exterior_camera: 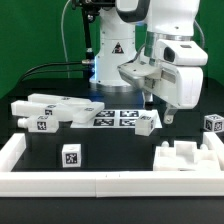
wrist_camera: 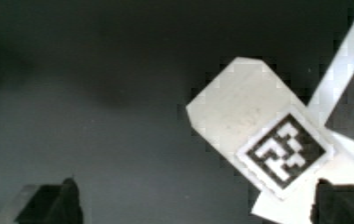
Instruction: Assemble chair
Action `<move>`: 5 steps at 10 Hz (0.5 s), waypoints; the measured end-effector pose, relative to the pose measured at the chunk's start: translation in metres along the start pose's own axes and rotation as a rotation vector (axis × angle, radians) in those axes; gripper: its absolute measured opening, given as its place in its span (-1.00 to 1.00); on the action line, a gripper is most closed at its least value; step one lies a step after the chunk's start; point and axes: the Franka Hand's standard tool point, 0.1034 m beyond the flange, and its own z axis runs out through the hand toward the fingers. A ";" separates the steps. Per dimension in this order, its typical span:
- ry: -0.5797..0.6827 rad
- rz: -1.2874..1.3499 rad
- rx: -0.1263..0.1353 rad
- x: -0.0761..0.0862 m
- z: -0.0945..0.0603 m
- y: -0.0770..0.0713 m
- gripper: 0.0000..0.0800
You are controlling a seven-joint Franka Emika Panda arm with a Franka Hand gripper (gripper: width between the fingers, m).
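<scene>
Exterior view: one tool (exterior_camera: 154, 107), jaws apart, over one small chair block (exterior_camera: 147, 123) beside one marker board (exterior_camera: 108, 117).

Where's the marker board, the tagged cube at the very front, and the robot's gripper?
marker board (exterior_camera: 113, 118): exterior view, its flat printed top.
front tagged cube (exterior_camera: 70, 156): exterior view, its tag face.
gripper (wrist_camera: 206, 205): wrist view, midway between its fingertips.

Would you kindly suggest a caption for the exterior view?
Open end effector above a tagged white block, other chair parts scattered on the table.
</scene>
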 end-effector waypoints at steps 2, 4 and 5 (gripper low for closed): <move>0.002 0.252 0.004 -0.004 -0.001 0.001 0.62; -0.007 0.656 0.030 -0.006 -0.002 0.004 0.62; -0.030 0.769 0.060 -0.005 -0.002 0.004 0.62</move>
